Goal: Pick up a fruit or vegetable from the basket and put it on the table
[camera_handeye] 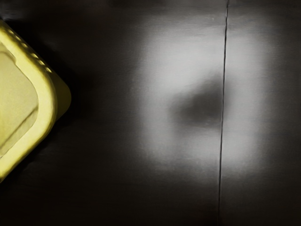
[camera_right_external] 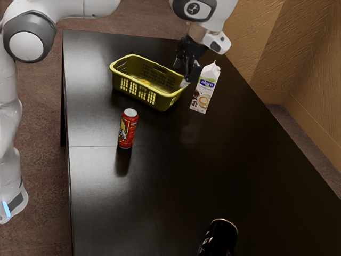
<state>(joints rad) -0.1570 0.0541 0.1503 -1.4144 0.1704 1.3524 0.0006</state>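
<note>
The end effector [camera_right_external: 181, 73], well open and empty near the basket [camera_right_external: 168, 101], should centre above the yellow item [camera_right_external: 145, 82] inside before descending.

A room — carpet [camera_right_external: 45, 160], tan walls [camera_right_external: 301, 69], dark table [camera_right_external: 160, 197].

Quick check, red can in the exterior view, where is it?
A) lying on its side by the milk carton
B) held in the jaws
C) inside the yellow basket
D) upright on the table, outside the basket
D: the red can stands upright on the dark table, with bare tabletop between it and the yellow basket.
</note>
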